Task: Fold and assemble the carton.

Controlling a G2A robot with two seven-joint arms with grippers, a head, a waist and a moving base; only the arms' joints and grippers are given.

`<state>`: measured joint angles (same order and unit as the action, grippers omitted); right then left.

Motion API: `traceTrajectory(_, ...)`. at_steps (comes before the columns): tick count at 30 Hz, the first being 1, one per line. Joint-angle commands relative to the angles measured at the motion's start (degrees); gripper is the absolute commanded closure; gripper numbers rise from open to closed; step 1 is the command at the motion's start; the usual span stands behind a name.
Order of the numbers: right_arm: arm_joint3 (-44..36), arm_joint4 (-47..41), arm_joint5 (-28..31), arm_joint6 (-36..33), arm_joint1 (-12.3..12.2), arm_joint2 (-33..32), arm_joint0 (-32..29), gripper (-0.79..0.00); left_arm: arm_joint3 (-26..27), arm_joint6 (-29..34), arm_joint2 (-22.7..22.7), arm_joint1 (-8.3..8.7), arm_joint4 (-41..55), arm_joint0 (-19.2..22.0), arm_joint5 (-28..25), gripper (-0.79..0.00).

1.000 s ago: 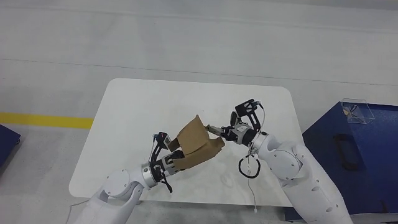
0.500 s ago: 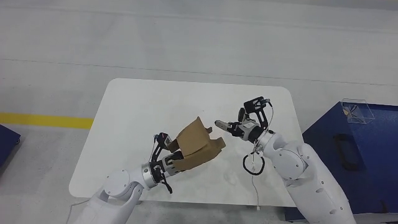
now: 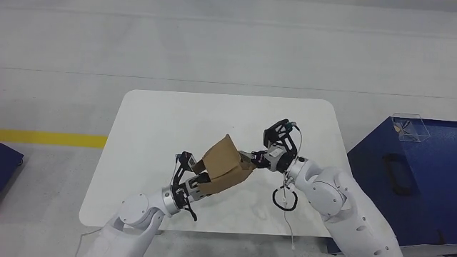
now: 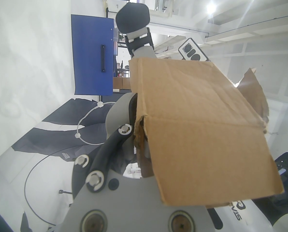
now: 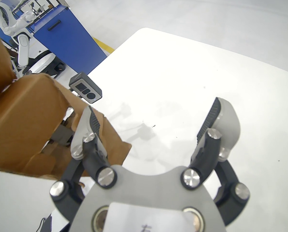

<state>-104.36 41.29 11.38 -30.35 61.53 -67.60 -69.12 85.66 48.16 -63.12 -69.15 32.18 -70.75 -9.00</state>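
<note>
- White table [image 3: 164,121] on a pale floor; blue cabinet [image 3: 421,185] at the right edge.
- Carton [image 3: 225,160], half-formed, sits tilted at lower centre of the top view.
- Left gripper [image 3: 188,183] is clamped on its lower-left end.
- Right gripper [image 5: 153,108] gapes wide, holding nothing, one finger just beside a loose flap [image 5: 110,136].
- Probably light, stiff but easily creased board: grip panel edges, push flaps near their folds.

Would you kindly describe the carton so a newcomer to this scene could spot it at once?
Start at the white table with rounded corners and look toward its near edge. There the carton is clamped in the left gripper, with the open right gripper against one flap. It is the only brown cardboard thing on the table, half folded.
</note>
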Motion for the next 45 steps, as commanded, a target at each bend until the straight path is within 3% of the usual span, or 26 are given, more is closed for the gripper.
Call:
traceTrajectory(1,-0.3,-0.2,0.3,-0.5,0.0,0.2,-0.2,-0.785,-0.1,-0.1,0.1,-0.03,0.0,0.1,0.2,0.000)
traceTrajectory(20,2.4,-5.1,-0.2,-0.1,0.5,-2.1,1.2,-0.785,0.1,-0.3,-0.4,-0.09,0.8,-0.2,0.4,0.000)
traceTrajectory(30,-3.5,-2.2,-1.1,3.7,-0.5,-9.1,-6.9,-0.785,-1.0,-4.0,-1.2,-0.35,1.2,0.0,-1.2,0.000)
traceTrajectory(37,-7.1,1.8,-2.0,5.2,-0.5,-8.1,-11.2,-0.785,-1.6,-5.6,-0.8,-0.71,1.9,0.6,-1.0,0.000)
traceTrajectory(45,-6.1,3.0,-1.9,4.0,0.1,-4.4,-9.4,-0.785,-1.8,-5.8,-0.5,-0.97,2.5,0.7,-0.9,0.000)
